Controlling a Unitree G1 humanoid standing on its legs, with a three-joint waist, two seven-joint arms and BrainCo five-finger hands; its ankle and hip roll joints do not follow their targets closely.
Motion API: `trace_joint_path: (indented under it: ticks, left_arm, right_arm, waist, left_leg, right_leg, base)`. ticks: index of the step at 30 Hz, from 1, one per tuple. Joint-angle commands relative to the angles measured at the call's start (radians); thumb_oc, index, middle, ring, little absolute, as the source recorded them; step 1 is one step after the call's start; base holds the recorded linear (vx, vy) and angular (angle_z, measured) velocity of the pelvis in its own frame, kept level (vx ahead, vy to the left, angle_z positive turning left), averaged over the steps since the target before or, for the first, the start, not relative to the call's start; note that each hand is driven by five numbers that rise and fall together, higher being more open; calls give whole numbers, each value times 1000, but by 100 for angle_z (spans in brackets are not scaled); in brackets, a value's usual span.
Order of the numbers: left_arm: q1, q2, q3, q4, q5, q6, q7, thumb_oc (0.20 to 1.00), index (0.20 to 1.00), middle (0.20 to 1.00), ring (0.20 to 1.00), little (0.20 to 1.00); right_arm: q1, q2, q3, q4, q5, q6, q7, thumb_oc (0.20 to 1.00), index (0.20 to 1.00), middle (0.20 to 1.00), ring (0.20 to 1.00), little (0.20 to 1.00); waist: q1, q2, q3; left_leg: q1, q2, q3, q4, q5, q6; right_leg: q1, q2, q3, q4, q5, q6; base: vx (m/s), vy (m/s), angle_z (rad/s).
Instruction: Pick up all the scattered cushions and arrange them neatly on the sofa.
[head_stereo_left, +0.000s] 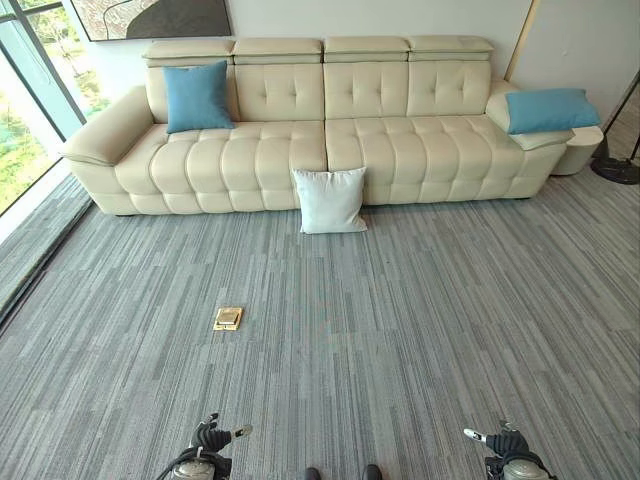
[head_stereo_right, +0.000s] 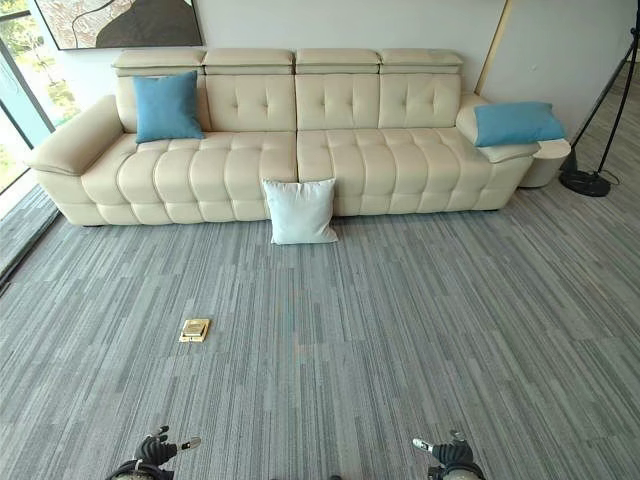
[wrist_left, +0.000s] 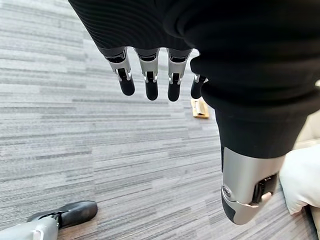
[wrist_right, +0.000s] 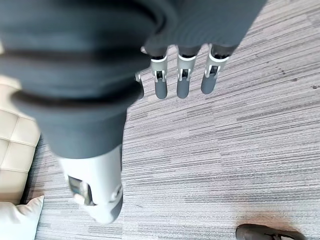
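Your target is the square white fabric cushion, standing on the grey striped carpet and leaning upright against the front of the long cream tufted leather sofa, about at its middle seam. Two blue cushions are already on that sofa: one blue square cushion upright against the backrest near the sofa's left end, one blue cushion lying on the sofa's right armrest. A small brass floor plate sits in the carpet well in front of the sofa, left of the white cushion.

Your left hand and right hand hang low, far from the sofa, fingers straight and released, holding nothing.

Walk straight toward the white cushion, keeping clear of the plate. Take the cushion's top edge from both sides, lift it, then set it upright against the sofa's backrest between the blue pair.
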Motion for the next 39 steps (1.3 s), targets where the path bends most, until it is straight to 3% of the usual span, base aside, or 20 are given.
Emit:
trace_joint_path:
  ticks: [1,14,39]
  left_arm:
    - [-70,5,-13,15,-44,-32,17,1000,1000,1000,1000,1000]
    - [-52,-16,8,50,-91,-29,9,1000,1000,1000,1000,1000]
    - [-50,-13,12,35,-107,-24,15,1000,1000,1000,1000,1000]
  right_arm:
    - [-62,-2,9,-3,15,-26,-17,1000,1000,1000,1000,1000]
    - [-51,7,6,12,16,-21,-23,1000,1000,1000,1000,1000]
    - [-44,7,31,14,6,-5,-32,1000,1000,1000,1000,1000]
  waist:
    - [-5,-18,3]
    - [2,-13,6]
    - [17,-38,39]
  left_leg:
    - [35,21,-24,0,-116,-44]
    - [33,15,-32,0,-117,-37]
    - [13,11,-41,0,-122,-29]
  right_leg:
    - [32,-71,-3,7,-149,104]
    - [27,-73,-4,10,-146,105]
    - [5,-77,-4,16,-144,110]
  base:
    - [0,0,0]
    - [0,3,1]
    - [0,0,0]
